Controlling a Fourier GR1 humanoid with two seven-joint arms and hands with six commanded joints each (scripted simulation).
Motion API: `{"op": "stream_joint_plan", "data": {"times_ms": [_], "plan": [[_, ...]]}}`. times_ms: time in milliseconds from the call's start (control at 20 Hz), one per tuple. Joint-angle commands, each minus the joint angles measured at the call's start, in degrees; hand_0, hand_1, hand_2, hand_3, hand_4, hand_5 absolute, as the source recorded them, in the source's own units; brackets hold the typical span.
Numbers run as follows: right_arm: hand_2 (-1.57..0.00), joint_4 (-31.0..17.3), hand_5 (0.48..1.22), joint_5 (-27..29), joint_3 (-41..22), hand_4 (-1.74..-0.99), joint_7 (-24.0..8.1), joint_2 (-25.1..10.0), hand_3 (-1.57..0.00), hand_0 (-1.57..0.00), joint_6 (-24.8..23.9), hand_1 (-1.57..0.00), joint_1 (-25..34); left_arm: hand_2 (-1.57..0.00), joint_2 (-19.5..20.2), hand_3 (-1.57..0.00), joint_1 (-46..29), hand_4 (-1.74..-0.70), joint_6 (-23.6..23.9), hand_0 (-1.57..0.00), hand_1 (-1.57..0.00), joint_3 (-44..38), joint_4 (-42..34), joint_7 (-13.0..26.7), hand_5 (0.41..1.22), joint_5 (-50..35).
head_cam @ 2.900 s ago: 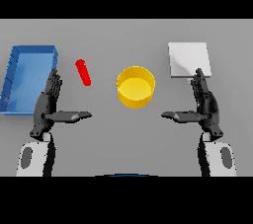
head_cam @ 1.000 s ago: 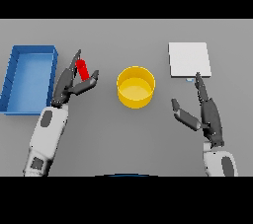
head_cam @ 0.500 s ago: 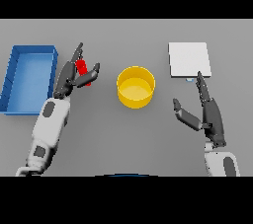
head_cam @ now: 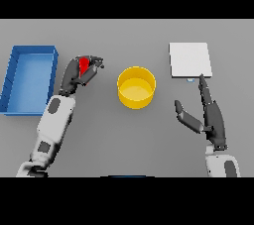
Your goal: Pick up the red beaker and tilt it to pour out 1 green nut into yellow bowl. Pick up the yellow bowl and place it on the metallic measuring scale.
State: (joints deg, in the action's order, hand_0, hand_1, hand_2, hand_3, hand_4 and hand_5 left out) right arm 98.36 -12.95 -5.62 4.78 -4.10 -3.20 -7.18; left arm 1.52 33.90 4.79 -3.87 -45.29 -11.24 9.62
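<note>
The red beaker point(head_cam: 84, 65) is mostly wrapped by my left hand point(head_cam: 75, 74), whose fingers and thumb curl round it; only a red patch shows between them. It stands left of the yellow bowl point(head_cam: 136, 87), which rests at the table's middle. I cannot see any green nut. The metallic measuring scale point(head_cam: 190, 60) is a pale square plate at the back right. My right hand point(head_cam: 210, 114) hovers open just in front of the scale, fingers straight and pointing toward it, thumb spread toward the bowl.
A blue tray point(head_cam: 29, 78) lies at the far left, close beside my left forearm.
My left hand reached forward to the red beaker and its fingers have closed round it. The right hand has barely shifted.
</note>
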Motion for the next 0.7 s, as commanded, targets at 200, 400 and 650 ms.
{"op": "stream_joint_plan", "data": {"times_ms": [200,400,650], "plan": [[0.0,-0.6,0.643,0.4,-0.2,-1.26,-0.3,0.8,0.0,0.0,0.1,0.0,0.3,-1.48,-1.3,-1.45,-0.9,-1.62,1.3,-1.47,-1.48,-0.4,-2.1,0.0,1.14,-1.3],[0.0,-0.3,0.647,-0.9,-0.3,-1.259,1.0,0.3,0.0,0.0,-0.6,0.0,0.1,-1.53,-1.1,-1.52,-1.5,-1.69,2.4,-1.53,-1.53,-0.2,-6.0,-0.3,1.118,-3.3],[0.0,-0.6,0.661,-1.1,-0.4,-1.261,1.7,-0.2,0.0,0.0,-0.3,0.0,0.2,-1.56,2.2,-1.55,-0.9,-1.72,2.2,-1.56,-1.56,5.8,-13.4,5.7,1.117,0.7]]}}
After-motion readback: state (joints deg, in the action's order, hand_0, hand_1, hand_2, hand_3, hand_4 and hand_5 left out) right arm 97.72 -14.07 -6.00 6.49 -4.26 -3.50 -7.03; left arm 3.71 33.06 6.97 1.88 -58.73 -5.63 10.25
